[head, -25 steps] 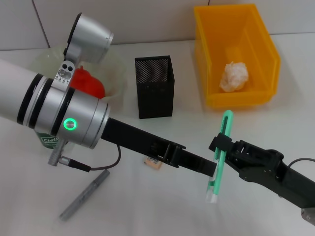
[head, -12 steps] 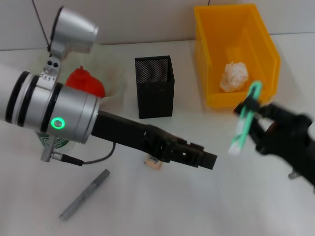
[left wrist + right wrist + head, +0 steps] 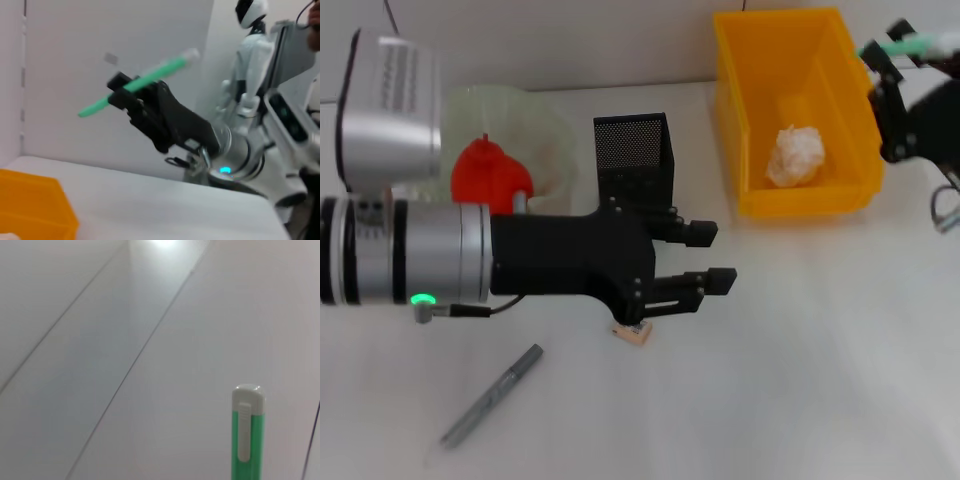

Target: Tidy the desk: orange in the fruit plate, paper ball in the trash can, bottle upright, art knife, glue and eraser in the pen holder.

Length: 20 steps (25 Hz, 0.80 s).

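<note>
Our right claw (image 3: 895,50) is clenched on the green art knife (image 3: 910,43), raised beyond the far right corner of the trash can (image 3: 840,195), where the paper ball (image 3: 796,155) lies. Our left claw (image 3: 712,257) hangs released above the bench (image 3: 800,350), fingers spread in front of the pen holder (image 3: 632,150). The eraser (image 3: 632,333) lies just below it. The orange (image 3: 490,175) sits in the fruit plate (image 3: 555,130).

Right gripper (image 3: 892,52) carried art knife (image 3: 898,45) up beside trash can (image 3: 798,112); left gripper (image 3: 710,257) retracted.
</note>
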Motion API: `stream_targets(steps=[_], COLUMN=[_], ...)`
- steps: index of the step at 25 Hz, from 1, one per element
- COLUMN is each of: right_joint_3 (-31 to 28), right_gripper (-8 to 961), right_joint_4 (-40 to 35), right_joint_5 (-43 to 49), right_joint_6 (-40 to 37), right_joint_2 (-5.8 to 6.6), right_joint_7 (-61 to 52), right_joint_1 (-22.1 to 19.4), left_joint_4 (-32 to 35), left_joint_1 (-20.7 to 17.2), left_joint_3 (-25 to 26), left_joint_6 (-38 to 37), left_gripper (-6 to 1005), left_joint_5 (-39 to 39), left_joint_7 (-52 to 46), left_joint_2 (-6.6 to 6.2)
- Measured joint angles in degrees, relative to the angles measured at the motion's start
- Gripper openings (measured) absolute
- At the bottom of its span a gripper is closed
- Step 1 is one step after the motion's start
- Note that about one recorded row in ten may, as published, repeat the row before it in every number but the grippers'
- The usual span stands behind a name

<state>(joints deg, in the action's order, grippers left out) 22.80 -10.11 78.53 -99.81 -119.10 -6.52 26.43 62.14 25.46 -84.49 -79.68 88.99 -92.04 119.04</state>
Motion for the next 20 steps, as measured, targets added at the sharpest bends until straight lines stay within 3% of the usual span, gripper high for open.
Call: stream_targets(steps=[2, 6, 11, 12, 16, 18, 20], right_joint_3=[1.21, 5.16, 16.93, 22.04, 28.21, 30.3, 31.19], right_gripper=[177, 177, 176, 176, 177, 177, 177], right_joint_4=[-3.59, -8.19, -17.64, -21.25, -25.56, -26.86, -27.16], right_joint_5=[0.89, 1.17, 1.17, 1.21, 2.28, 2.86, 3.38], right_joint_6=[5.42, 10.27, 19.2, 22.2, 25.41, 26.74, 28.07], right_joint_2=[0.09, 0.2, 0.27, 0.31, 0.53, 0.64, 0.71], right_joint_7=[-14.97, -28.21, -47.25, -52.86, -60.13, -63.44, -65.79], right_joint_1=[3.16, 5.58, 7.52, 7.72, 7.66, 7.92, 8.4], left_joint_4=[-1.77, -7.32, -13.02, -14.49, -15.97, -23.39, -25.19], left_joint_1=[-1.47, -3.73, -5.8, -6.14, -6.39, -7.14, -7.21], left_joint_3=[-1.64, -1.78, 0.73, 1.57, 2.39, 7.47, 9.07], left_joint_6=[2.27, 3.35, 2.13, 1.72, 1.22, -3.35, -4.66], left_gripper=[479, 479, 478, 478, 478, 477, 477], left_joint_5=[-1.85, -7.78, -9.55, -9.88, -10.34, -13.35, -13.43], left_joint_7=[5.58, 15.38, 22.58, 24.46, 26.1, 34.15, 35.79], left_joint_2=[-0.09, -0.35, -0.54, -0.53, -0.52, -0.62, -0.65])
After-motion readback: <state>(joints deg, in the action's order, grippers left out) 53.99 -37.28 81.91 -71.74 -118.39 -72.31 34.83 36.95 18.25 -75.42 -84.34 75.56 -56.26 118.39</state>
